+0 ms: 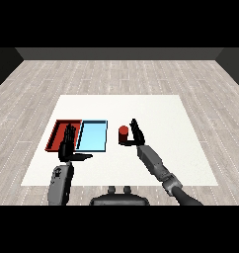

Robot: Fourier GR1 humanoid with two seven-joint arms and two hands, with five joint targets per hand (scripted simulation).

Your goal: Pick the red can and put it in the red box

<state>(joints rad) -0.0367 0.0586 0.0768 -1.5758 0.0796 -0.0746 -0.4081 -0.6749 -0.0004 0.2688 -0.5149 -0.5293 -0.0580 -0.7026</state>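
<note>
Head view: black right hand (136, 134), fingers straight and spread, stands just right of the small red cylindrical can (123, 134), which a misjudged closing could topple short of the flat red tray (56, 134).

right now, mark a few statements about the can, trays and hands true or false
1. The red can stands on the table right of the light blue tray. True.
2. The red can lies inside the red tray. False: it is on the table, outside both trays.
3. The right hand is next to the can. True.
4. The left hand holds the can. False: it is open over the red tray's near edge, holding nothing.
5. The red tray lies right of the blue one. False: left.
</note>
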